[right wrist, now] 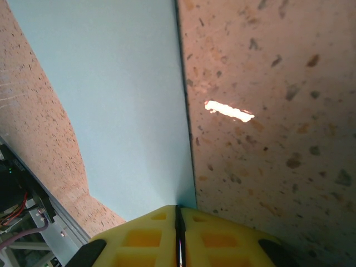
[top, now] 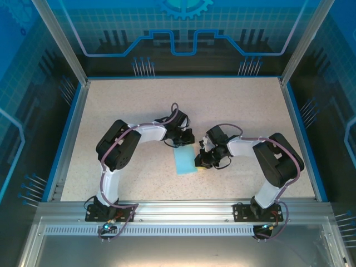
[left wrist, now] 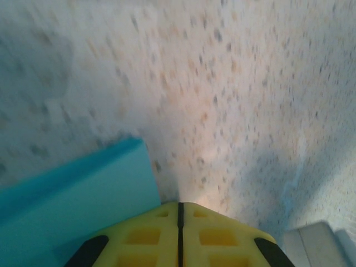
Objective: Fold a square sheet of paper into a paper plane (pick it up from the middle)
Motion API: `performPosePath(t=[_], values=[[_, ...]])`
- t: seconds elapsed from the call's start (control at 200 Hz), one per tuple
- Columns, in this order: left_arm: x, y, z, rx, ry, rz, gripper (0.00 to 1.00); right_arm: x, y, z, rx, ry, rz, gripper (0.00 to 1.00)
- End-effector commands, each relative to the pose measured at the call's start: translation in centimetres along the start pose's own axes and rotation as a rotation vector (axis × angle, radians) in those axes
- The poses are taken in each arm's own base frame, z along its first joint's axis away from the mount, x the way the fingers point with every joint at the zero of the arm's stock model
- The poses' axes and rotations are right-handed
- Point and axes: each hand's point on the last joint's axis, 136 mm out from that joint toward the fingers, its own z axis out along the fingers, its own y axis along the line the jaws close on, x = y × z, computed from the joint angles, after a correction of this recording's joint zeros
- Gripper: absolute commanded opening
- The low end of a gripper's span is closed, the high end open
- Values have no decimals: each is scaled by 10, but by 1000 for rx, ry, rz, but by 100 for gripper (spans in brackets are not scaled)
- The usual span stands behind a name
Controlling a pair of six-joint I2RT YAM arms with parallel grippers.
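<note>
Your speckled beige desk (top: 239, 111) lies inside a blue-edged frame. Your two black-and-white arms bend inward over its middle, the left arm (top: 119, 146) from the near left and the right arm (top: 276, 156) from the near right. Between them, the thin light-blue sheet of paper (top: 185, 160) lies flat on the desk as an upright rectangle. Your left end effector (top: 186, 140) sits at the paper's far edge. In its wrist view, the yellow fingers (left wrist: 150, 236) are pressed together just beside a corner of the paper (left wrist: 72, 194). Your right end effector (top: 201, 162) sits at the paper's right edge, also closed. There the paper's edge (right wrist: 122, 100) runs straight to the seam between the fingers (right wrist: 222, 239), and you cannot tell whether it is pinched.
</note>
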Motion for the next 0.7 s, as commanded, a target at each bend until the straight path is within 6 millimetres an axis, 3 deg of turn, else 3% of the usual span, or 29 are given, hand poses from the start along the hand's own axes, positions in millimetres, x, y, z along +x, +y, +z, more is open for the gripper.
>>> performPosePath(t=[0.0,0.21,0.365,0.59,0.695], values=[[-27,23,3,-70,-53,2,6,59,-65,18,219,169,128,9],[-39,42,11,-95,-58,-11,6,60,-65,15,222,165,127,9],[-47,46,11,-120,-70,-7,5,58,-61,11,216,148,118,9],[-47,50,14,-119,-66,-13,5,42,-30,-3,129,78,61,9],[-39,51,17,-103,-43,-12,4,21,0,-18,62,-5,5,10]])
